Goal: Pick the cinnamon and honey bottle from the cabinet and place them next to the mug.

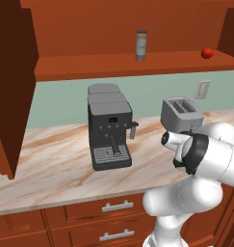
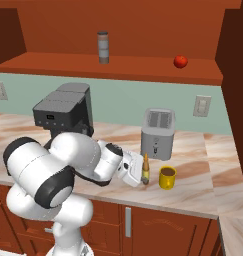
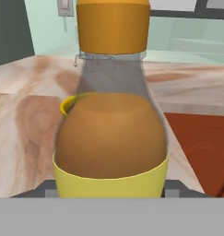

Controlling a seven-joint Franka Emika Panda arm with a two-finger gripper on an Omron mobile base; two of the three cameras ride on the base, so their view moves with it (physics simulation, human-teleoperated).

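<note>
the gripper (image 2: 141,176) is low over the front part of the worktop (image 2: 203,190), closed on the honey bottle (image 2: 145,170), which stands upright just beside the mug (image 2: 167,177), on that mug's left in the right base view. in the hand view the honey bottle (image 3: 111,110) sits very close between the fingers (image 3: 50,188), its amber body and orange cap upright, with the yellow rim of the mug (image 3: 67,106) peeking out behind it; whether the bottle's base touches the worktop cannot be told. the mug stands near the front edge of the worktop, in front of the toaster (image 2: 157,133), which is set back toward the wall. the coffee machine (image 1: 109,128) stands further along the worktop, toward its left end in the left base view, well apart from the mug. up in the cabinet (image 1: 113,29) the cinnamon (image 1: 141,46) stands upright on the shelf, about midway along it, and a small red fruit (image 1: 207,53) lies toward the shelf's right end, well apart from the shaker. the cabinet's dark door (image 1: 12,87) hangs open at the left edge of the left base view. below the worktop's front edge are drawers (image 1: 113,207) with silver handles.
</note>
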